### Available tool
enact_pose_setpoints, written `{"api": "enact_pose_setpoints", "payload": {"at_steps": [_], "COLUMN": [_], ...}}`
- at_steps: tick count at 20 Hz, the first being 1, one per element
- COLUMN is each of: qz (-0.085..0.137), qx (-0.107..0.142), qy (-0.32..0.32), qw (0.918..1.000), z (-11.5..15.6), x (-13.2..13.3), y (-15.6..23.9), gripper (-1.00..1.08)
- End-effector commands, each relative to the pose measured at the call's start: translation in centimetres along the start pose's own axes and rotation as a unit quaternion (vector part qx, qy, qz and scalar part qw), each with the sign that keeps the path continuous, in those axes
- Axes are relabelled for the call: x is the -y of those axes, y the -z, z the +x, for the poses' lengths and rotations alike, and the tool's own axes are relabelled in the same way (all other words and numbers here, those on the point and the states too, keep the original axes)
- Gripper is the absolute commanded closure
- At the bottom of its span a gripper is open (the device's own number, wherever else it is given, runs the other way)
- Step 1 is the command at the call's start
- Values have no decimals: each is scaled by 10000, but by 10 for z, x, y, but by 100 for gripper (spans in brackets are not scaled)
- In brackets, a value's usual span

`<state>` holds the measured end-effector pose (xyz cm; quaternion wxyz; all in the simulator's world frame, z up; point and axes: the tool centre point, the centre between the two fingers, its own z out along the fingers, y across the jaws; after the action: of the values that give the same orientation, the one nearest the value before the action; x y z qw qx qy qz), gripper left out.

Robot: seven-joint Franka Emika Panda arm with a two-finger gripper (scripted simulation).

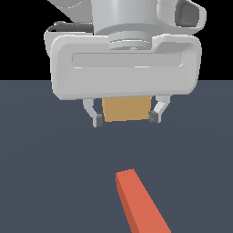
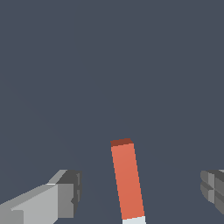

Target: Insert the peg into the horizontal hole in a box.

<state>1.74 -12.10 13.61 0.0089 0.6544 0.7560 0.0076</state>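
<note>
While nothing grips it, peg (image 1: 140,200): one, lying flat.
Box (image 1: 126,109): one.
Gripper (image 1: 125,119): fingers apart, empty.
Writing: none legible.

The box (image 1: 126,109) in the exterior view shows only as a tan patch between the fingers (image 1: 97,120); the hand covers its upper part, and the hole cannot be seen. The peg (image 1: 140,201) runs off that view's lower edge, so only its orange-red half appears there. In the wrist view the peg (image 2: 127,180) is cut by the picture's edge just past the start of its white half. The right fingertip there is partly cropped by the edge. The arm above the hand runs off the exterior view's top.
</note>
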Motion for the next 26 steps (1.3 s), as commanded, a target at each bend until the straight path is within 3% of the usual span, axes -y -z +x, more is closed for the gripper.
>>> {"api": "enact_pose_setpoints", "payload": {"at_steps": [1, 13, 26], "qz": [16, 85, 111], "qx": [-5, -22, -26], "qy": [116, 581, 755], "qw": [9999, 9983, 9971], "z": [-24, -123, -160], "x": [0, -11, -19], "y": [-10, -53, -69], "gripper": [-92, -92, -92]}}
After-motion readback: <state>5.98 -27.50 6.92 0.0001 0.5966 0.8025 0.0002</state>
